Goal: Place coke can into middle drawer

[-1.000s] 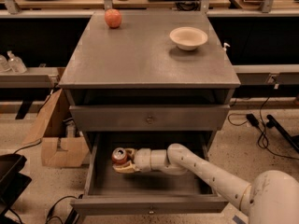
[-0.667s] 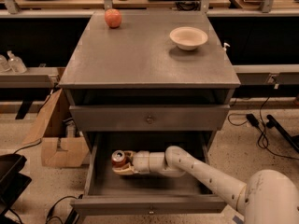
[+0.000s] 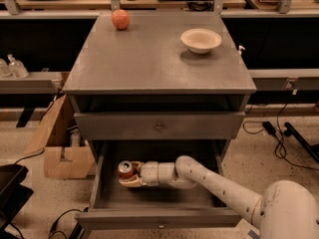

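The middle drawer (image 3: 159, 220) of the grey cabinet is pulled open, below the closed knobbed drawer (image 3: 159, 127). My white arm reaches into it from the lower right. My gripper (image 3: 128, 175) is inside the drawer's left half, opening around the coke can (image 3: 125, 169), a small red can with a silver top. The can is tilted, just above or on the drawer floor; I cannot tell which.
On the cabinet top stand a reddish-orange apple (image 3: 120, 19) at the back left and a white bowl (image 3: 201, 39) at the right. A cardboard box (image 3: 59, 148) sits on the floor to the left. Cables (image 3: 279, 133) lie on the floor at right.
The gripper with the can has shifted very slightly left and deeper into the drawer, and is now opening. Nothing else has moved.
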{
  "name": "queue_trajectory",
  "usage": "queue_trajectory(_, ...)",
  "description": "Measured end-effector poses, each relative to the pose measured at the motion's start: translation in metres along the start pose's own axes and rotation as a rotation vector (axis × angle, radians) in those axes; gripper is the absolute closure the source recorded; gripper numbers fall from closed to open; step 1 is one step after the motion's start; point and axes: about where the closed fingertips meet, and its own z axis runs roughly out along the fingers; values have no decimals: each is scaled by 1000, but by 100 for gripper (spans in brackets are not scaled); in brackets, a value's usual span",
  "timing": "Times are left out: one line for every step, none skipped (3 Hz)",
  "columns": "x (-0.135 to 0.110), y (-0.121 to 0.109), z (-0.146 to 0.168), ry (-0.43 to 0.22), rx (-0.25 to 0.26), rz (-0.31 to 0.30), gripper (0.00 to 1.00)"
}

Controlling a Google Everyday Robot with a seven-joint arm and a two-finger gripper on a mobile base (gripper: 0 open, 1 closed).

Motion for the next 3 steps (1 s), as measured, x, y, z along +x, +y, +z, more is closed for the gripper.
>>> queue_trajectory(-1, 1, 2, -2, -4, 0, 35)
queue_trajectory(-1, 3, 4, -3, -7, 1, 12)
queue_trajectory(-2, 4, 6, -5, -11, 1, 0)
